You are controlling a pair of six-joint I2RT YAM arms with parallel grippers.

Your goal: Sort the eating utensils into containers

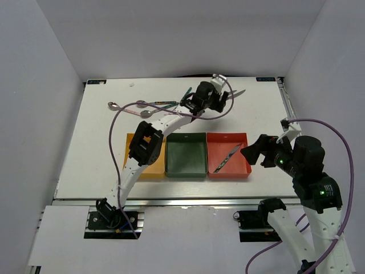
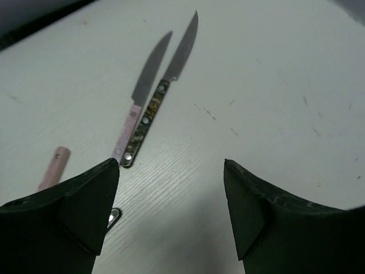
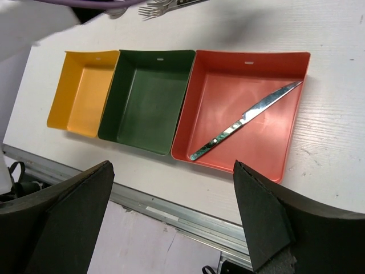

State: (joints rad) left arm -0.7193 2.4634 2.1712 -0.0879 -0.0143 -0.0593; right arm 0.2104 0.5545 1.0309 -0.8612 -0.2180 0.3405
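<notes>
My left gripper (image 1: 223, 96) is open and empty at the far middle of the table. In the left wrist view (image 2: 171, 162) it hovers low over bare table. Just ahead lie a pink-handled knife (image 2: 134, 111) and a dark patterned-handled knife (image 2: 151, 114) side by side, blades pointing away. Another pink handle (image 2: 54, 168) lies by the left finger. My right gripper (image 1: 254, 151) (image 3: 172, 165) is open and empty, above the table's near edge by the red tray (image 1: 239, 168) (image 3: 228, 85). That tray holds one knife (image 1: 227, 158) (image 3: 245, 117). The green tray (image 1: 185, 154) (image 3: 148, 97) and yellow tray (image 1: 157, 165) (image 3: 80, 94) hold nothing.
Three spoons (image 1: 114, 105) (image 1: 146, 113) and teal-handled utensils (image 1: 165, 104) lie at the far left of the table. Fork tines (image 3: 157, 7) show at the top of the right wrist view. The left arm reaches over the yellow tray. White walls enclose the table.
</notes>
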